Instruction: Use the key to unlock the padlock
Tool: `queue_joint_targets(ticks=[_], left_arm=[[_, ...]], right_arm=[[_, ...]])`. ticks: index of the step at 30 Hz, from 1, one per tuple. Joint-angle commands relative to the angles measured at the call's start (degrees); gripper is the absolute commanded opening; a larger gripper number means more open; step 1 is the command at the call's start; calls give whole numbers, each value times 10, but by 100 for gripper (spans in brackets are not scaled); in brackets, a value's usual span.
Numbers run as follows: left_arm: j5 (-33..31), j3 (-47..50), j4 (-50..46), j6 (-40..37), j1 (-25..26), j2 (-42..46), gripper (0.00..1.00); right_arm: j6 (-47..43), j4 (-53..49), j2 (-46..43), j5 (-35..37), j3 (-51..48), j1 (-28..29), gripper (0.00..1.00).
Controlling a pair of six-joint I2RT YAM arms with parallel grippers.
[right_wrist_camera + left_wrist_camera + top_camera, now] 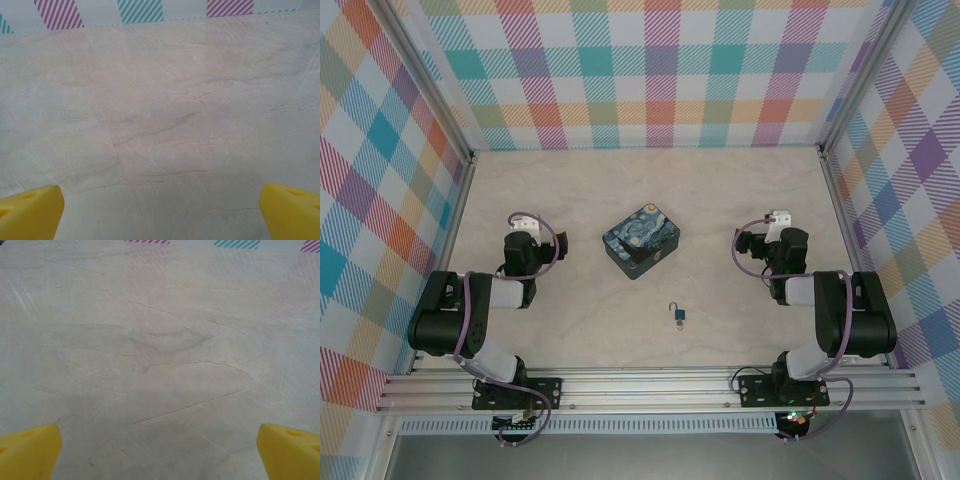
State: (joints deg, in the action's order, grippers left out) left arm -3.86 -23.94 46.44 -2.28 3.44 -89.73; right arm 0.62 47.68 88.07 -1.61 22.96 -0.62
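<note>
Nearest the arm bases, on the pale marbled table (590, 335), the padlock (677, 315) lies between the two arms, with its teal body toward the bases and its thin shackle pointing away. A tiny dark sliver at its near end looks like the key (680, 328); it is too small to tell whether it sits in the lock. Farther out, the left gripper (160, 455) and right gripper (160, 212) hang over bare tabletop, each with yellow fingers (30, 450) spread wide and holding nothing, well apart from the padlock. Between them, slightly farther, stands a painted blue tin (642, 241). Beyond rises the checked wall (650, 70).
</note>
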Motion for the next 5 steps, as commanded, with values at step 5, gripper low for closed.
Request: queue_joint_targets(ticks=[5], left_arm=[[8, -4, -3, 5, -1, 0, 100]], right_arm=[[1, 1, -1, -11, 5, 3, 100]])
